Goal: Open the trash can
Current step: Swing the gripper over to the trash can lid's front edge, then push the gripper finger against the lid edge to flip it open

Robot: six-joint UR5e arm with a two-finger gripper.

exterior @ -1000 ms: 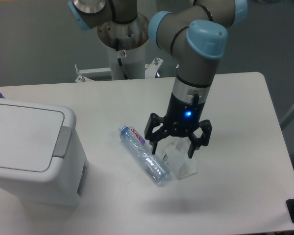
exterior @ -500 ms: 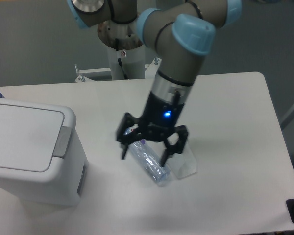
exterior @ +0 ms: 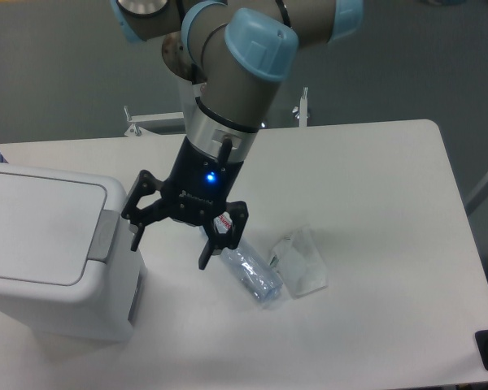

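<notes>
The gripper [exterior: 172, 242] has moved left since the earlier frames: a second ago it hung over the clear plastic bag, half a second ago over the bottle [exterior: 245, 266], and it now hangs between the bottle and the bin [exterior: 53, 258], its left finger just beside the bin's right edge near the grey tab [exterior: 106, 236]. The bottle, once partly covered by the fingers, now shows from its middle to its bottom end, while its cap end sits behind the right finger. The bag and bottle lie where they were on the table [exterior: 374, 203]. The bin stands at the table's left edge with its flat lid down and closed; what it contains cannot be seen. The clear plastic bag lies crumpled just right of the bottle and looks empty. The arm [exterior: 228, 89] slants down from the base at the rear, wrist tilted toward the left, a blue light lit on the gripper body. The fingers are spread wide and hold nothing.
</notes>
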